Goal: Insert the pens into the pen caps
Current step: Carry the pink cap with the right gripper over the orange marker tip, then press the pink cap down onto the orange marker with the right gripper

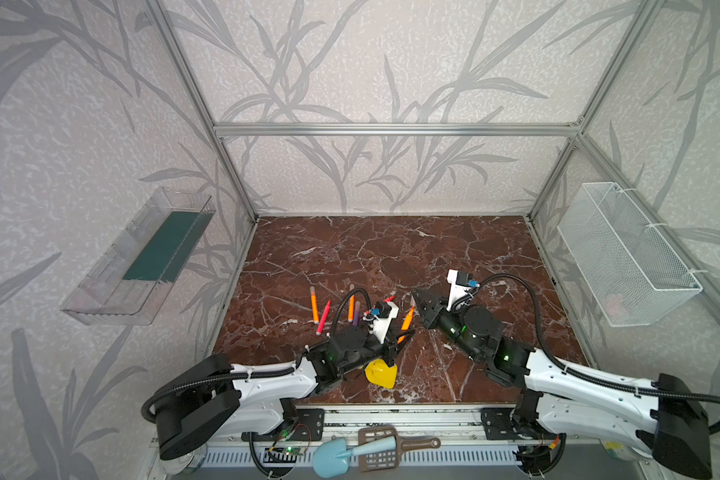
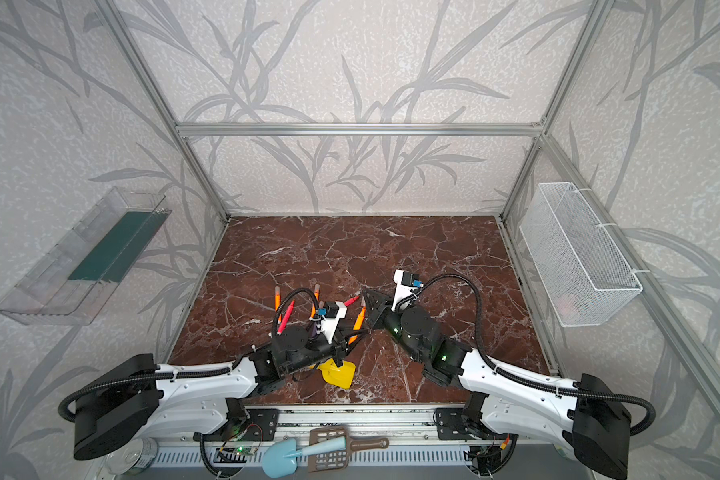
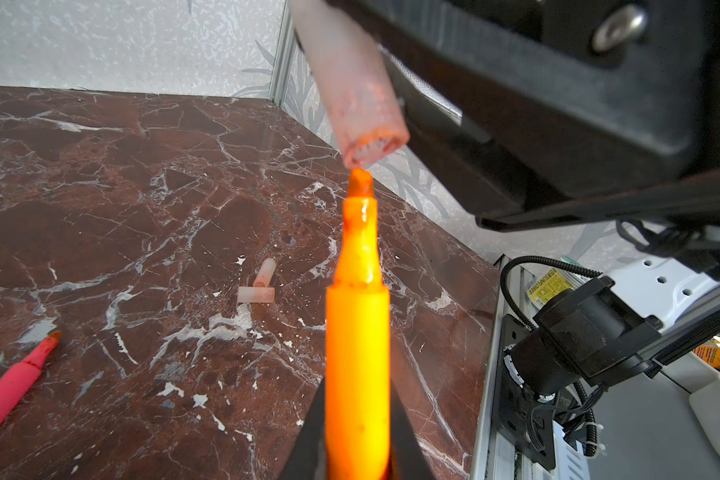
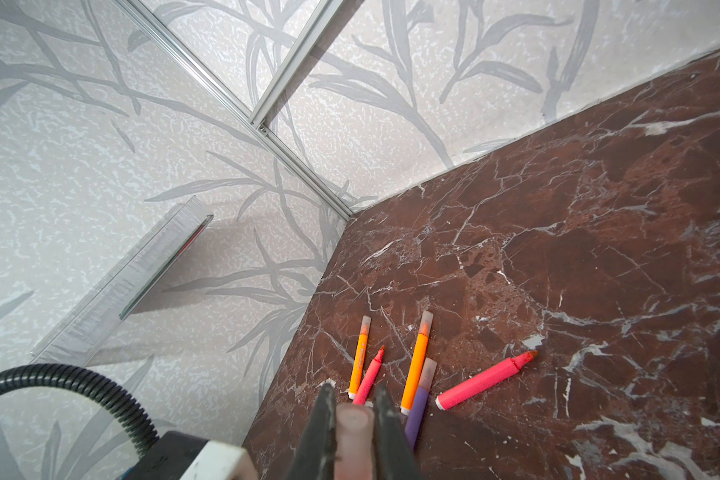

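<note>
Grips an orange pen [image 3: 357,332] low on its barrel in the left fingers [image 3: 410,453], closed tight on it, leaving the tapered tip free and pointing away from the wrist. Pinches a pen cap [image 3: 352,95] in the right fingers [image 4: 388,432], likewise narrowed onto it, with the open mouth turned toward that tip.

Holds both in the air above the desk [image 1: 391,249], towards its front middle. Probably does so for want of any way to press one into the other flat on the surface. Shares the work between two arms for the same reason: one to steady the cap, one to drive the pen.

Shows, in the left wrist view, the tip just short of the rim and a shade off the centre of the mouth; not yet inside. Looks like the lining-up step of one insertion. Calls for a small sideways correction, then a push along the barrel. Risks otherwise smearing ink on the rim or skidding the tip past the cap.

Has two spare caps [image 3: 256,294] touching in a T on the desk, well apart from the held pair. Has the other pens [image 4: 416,365] lying close together beyond the left wrist: two orange and one purple capped already, two red-pink pens [image 4: 483,380] bare-tipped.
</note>
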You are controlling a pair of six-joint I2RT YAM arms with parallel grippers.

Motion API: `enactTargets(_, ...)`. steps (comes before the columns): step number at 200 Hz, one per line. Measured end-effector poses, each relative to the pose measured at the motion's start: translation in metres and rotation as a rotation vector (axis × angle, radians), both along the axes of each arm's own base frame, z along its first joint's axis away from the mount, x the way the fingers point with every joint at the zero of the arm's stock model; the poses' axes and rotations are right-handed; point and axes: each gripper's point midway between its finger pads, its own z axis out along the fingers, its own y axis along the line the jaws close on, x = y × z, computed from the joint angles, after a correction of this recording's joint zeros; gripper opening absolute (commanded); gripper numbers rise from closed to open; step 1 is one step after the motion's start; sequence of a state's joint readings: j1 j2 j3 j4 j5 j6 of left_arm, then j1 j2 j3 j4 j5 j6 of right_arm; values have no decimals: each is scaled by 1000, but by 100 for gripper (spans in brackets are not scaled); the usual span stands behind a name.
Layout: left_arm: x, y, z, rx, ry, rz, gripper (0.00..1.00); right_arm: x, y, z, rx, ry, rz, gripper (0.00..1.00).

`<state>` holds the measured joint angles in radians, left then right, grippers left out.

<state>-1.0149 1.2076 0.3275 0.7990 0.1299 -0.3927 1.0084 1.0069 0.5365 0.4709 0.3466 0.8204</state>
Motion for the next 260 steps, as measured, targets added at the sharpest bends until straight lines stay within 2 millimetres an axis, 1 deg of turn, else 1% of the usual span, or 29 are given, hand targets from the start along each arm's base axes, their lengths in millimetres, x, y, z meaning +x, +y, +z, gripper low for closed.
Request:
enactTargets(15, 0, 0, 0, 1, 1, 1, 0, -1, -1, -5, -1, 7, 0, 0)
enactTargets(36, 0, 0, 0, 1, 2, 2, 0, -8, 5, -13, -14, 18, 18, 0)
enactTargets(75, 0, 2, -2, 2, 6, 10, 0, -10, 5, -15, -10, 15, 6, 0)
enactTargets(106, 1, 7, -4, -5, 28, 35, 0, -18, 8, -20, -9, -5, 21, 0)
enactTargets(145, -5, 9, -14, -3, 78, 20, 0, -26, 11, -32, -24, -56, 44, 0)
enactTargets(181, -9, 8, -9, -34, 100, -4, 0, -26, 14, -29, -23, -97, 51, 0)
enactTargets(205, -13, 11, -9, -47, 105, -14, 0, -28, 19, -28, -27, -111, 71, 0)
enactTargets(230, -14, 15, -4, -70, 114, -6, 0, -31, 21, -24, -11, -121, 90, 4)
enactTargets(260, -20, 16, -2, -77, 117, -25, 0, -38, 19, -23, 9, -133, 118, 18)
